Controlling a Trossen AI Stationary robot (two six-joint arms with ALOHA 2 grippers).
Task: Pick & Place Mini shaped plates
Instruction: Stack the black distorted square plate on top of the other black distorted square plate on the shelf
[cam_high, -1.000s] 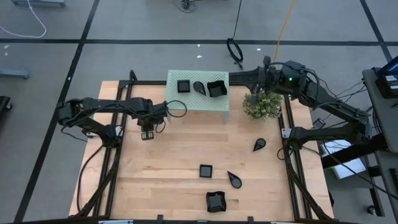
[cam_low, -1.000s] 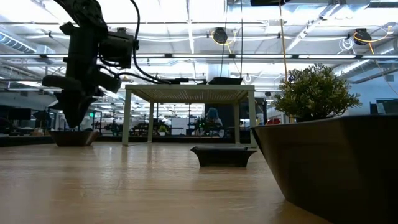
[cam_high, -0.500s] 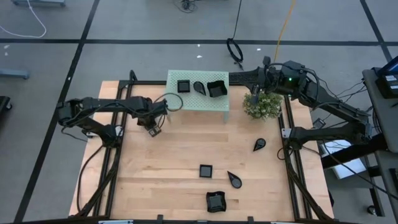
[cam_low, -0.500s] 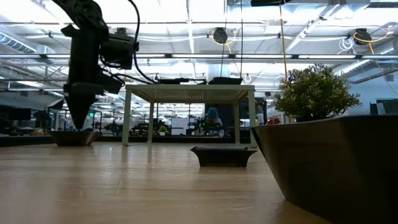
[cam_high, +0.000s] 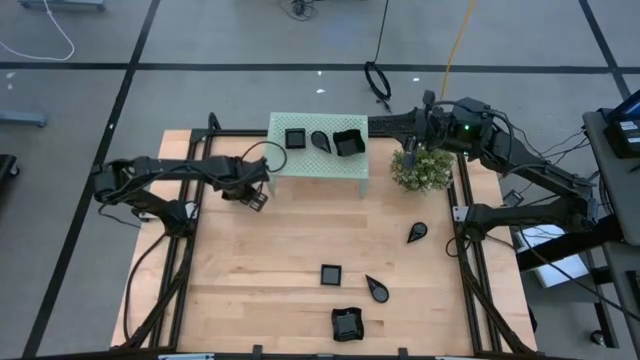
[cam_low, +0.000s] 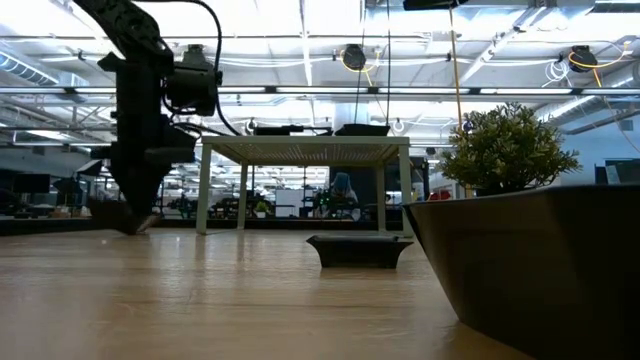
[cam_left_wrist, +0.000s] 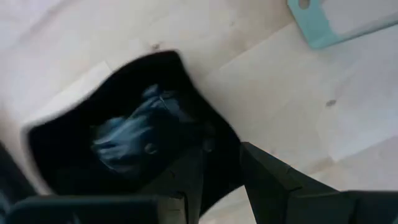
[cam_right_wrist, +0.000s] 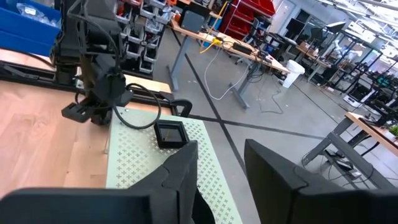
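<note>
My left gripper (cam_high: 256, 197) is part open around the rim of a black curved-rim square dish (cam_left_wrist: 118, 143) low over the table, just left of the mint-green stand (cam_high: 318, 160). The dish shows tilted in the low view (cam_low: 118, 215). On the stand lie a square dish (cam_high: 296, 138), a teardrop dish (cam_high: 320, 140) and a curved-rim dish (cam_high: 347, 143). On the table rest a teardrop (cam_high: 417, 233), a square (cam_high: 330, 273), another teardrop (cam_high: 377, 290) and a curved-rim dish (cam_high: 347, 323). My right gripper (cam_high: 420, 128) hangs open and empty high by the stand's right end. My left gripper straddles the dish's raised rim (cam_left_wrist: 217, 155) at one side, one finger inside the dish and one finger (cam_left_wrist: 267, 180) outside. The fingers come from above, pointing down. The dish is tilted below them; whether its low corner (cam_low: 100, 208) is clear of the table, I cannot tell.
A bushy plant (cam_high: 421, 168) stands at the stand's right end, under my right arm. A black frame (cam_high: 200, 150) runs round the table. Bare wood lies between the stand and the dishes near the front edge.
My left gripper has turned and gone a little toward the table's right and far edges, toward the stand. The dish lay flat on the table; now it has come along with the gripper and is tipped.
</note>
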